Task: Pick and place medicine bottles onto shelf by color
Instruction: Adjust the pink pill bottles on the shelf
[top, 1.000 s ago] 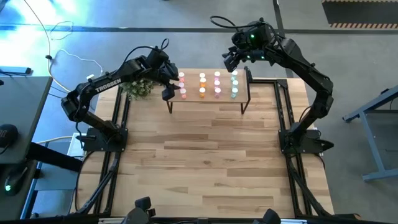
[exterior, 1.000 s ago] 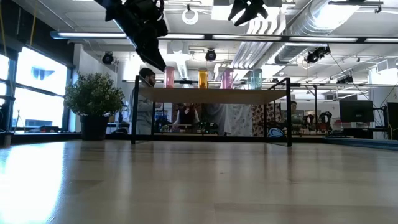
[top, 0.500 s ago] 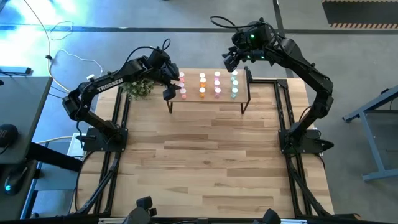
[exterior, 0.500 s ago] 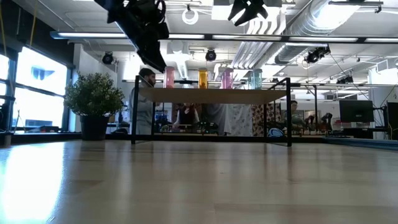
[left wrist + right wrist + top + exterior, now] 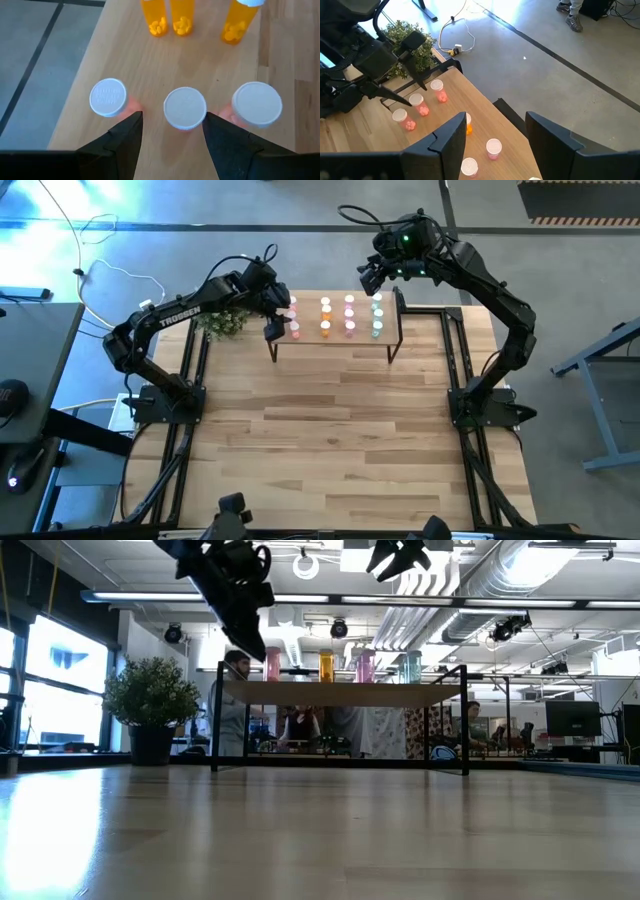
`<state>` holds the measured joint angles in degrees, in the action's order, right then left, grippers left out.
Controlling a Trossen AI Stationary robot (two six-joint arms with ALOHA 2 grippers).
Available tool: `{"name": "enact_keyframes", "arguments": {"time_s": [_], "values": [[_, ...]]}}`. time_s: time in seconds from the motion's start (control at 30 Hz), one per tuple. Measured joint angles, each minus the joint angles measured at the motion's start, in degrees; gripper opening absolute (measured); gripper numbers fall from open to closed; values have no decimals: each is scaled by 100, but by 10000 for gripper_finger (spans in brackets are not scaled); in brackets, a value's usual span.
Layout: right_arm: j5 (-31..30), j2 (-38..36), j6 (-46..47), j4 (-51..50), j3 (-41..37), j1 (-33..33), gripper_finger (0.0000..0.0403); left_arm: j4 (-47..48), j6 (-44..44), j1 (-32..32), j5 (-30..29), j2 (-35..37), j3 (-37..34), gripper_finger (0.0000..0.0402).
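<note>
**Bottles in colour rows on shelf; both grippers empty**

Wooden tabletop (image 5: pixel 330 430), high view: shelf (image 5: pixel 336 338) at the far edge carries the medicine bottles (image 5: pixel 337 317). Left gripper (image 5: pixel 277 320) hovers over its left end; right gripper (image 5: pixel 372 275) waits above the far right corner.

Left wrist view: parted fingers (image 5: pixel 125 135) straddle the middle pink bottle (image 5: pixel 185 108), untouched.

Right wrist view: jaws spread, holding nothing.

Open-plan robotics lab, exposed ceiling ducts (image 5: pixel 470 580), strip lights, monitor (image 5: pixel 572 718), people at benches (image 5: pixel 300 728)
</note>
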<state>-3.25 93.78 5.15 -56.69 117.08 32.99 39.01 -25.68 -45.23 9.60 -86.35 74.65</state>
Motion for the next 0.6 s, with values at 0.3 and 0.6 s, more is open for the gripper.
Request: {"name": "enact_keyframes", "arguments": {"time_s": [0.3, 0.6], "values": [[-2, 0, 0, 0, 0, 0, 195, -42, -47, 0, -173, 0, 0, 195], [1, 0, 8, -1, 0, -4, 195, -131, -44, 32, -172, 9, 0, 195]]}}
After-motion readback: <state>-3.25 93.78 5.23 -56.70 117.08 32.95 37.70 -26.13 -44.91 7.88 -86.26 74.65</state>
